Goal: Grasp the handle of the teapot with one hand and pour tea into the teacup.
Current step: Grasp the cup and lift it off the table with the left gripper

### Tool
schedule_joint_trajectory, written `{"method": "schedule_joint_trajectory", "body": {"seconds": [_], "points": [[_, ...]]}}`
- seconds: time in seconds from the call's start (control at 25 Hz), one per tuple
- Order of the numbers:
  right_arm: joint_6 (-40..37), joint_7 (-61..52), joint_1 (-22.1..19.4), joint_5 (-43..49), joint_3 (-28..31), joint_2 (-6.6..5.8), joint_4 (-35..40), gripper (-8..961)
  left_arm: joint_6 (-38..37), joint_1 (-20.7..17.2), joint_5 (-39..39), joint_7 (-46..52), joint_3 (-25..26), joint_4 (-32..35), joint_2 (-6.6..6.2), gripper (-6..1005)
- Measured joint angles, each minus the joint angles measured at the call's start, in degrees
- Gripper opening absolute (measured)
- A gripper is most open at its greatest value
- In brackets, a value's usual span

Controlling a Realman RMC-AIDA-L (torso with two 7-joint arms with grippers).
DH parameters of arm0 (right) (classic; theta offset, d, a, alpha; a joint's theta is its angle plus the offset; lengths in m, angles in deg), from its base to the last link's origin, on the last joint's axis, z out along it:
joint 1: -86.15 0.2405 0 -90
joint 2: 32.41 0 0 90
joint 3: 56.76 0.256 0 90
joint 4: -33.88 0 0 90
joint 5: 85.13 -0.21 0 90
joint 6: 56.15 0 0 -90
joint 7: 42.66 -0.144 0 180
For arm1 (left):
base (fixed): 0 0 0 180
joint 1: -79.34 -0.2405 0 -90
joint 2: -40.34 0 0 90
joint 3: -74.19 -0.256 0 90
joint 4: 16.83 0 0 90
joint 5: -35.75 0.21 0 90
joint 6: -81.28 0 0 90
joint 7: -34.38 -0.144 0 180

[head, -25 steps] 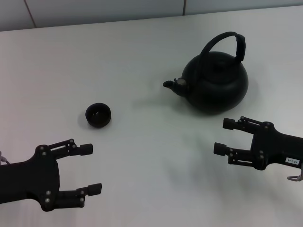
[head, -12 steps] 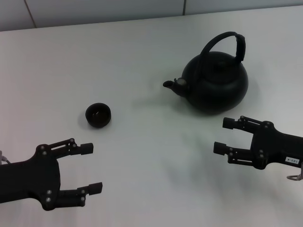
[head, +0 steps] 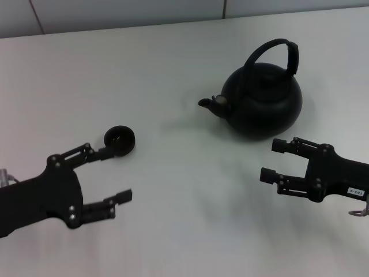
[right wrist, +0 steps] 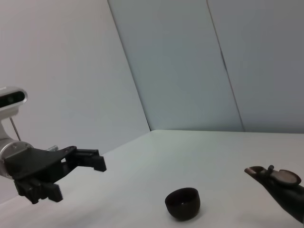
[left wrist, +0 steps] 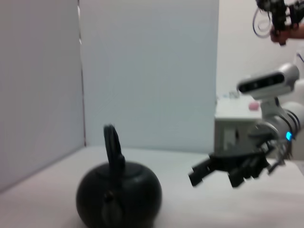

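Nothing has been picked up yet, as far as I can see. The teapot [head: 262, 101] sits on the white table [head: 173, 69] with its spout aimed toward the left arm's side, and its handle [head: 277, 53] stands upright over the lid with nothing touching it. The right gripper [head: 275, 161] hovers just short of the pot's near side, a little higher than the belly, with its fingers spread wide and nothing between them; the handle is above and beyond those fingertips, so this claw would need to rise and reach in over the pot before it could close on the hoop. The left gripper [head: 117, 173] is also spread apart and empty, and the teacup [head: 120, 140] sits right at the tip of its upper finger, so close in the head view that I cannot tell whether they touch. From the right wrist view the cup [right wrist: 182, 203] stands upright and clear on the table, with the left gripper [right wrist: 78, 175] off to one side of it. The cup lies well apart from the teapot's spout, across a bare stretch of table. So I would say the job is at its very start: the grasp on the handle, the lift, the carry over to the cup and the tilt to pour all remain to be done.
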Motion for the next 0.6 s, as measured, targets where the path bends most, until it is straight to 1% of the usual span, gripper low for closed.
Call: {"method": "schedule_joint_trajectory", "body": {"seconds": [0.04, 0.08, 0.12, 0.2, 0.24, 0.32, 0.44, 0.48, 0.6], "points": [[-0.1, 0.0, 0.0, -0.1, 0.1, 0.01, 0.0, 825, 0.9, 0.7, -2.5, -2.2, 0.1, -3.2, 0.04, 832], [-0.1, 0.0, 0.0, -0.1, 0.2, 0.01, 0.0, 825, 1.3, 0.9, -3.5, -2.9, 0.1, -4.2, 0.04, 833], [-0.1, 0.0, 0.0, -0.1, 0.2, 0.01, 0.0, 825, 2.5, 1.1, -6.0, -4.7, 0.1, -6.6, 0.06, 833], [-0.1, 0.0, 0.1, -0.1, 0.2, 0.01, 0.0, 824, 3.1, 1.1, -7.5, -5.8, 0.1, -7.9, 0.08, 833], [-0.1, 0.0, 0.2, -0.1, 0.4, 0.02, 0.0, 824, 4.7, 1.2, -12.6, -9.3, 0.2, -11.7, 0.14, 833], [-0.1, 0.0, 0.3, -0.1, 0.4, 0.02, 0.0, 823, 5.0, 1.2, -14.1, -10.3, 0.2, -12.9, 0.14, 833], [0.0, 0.0, 0.6, -0.1, 0.4, 0.01, 0.0, 822, 7.5, 1.6, -21.0, -12.8, 0.2, -18.5, 0.2, 834], [0.0, 0.0, 0.7, -0.1, 0.4, 0.02, 0.0, 822, 7.5, 1.6, -21.0, -12.8, 0.2, -18.5, 0.2, 834], [0.1, 0.0, 0.9, -0.1, 0.4, 0.01, 0.0, 823, 10.8, 1.9, -22.1, -12.9, -0.4, -20.0, 0.28, 834]]}}
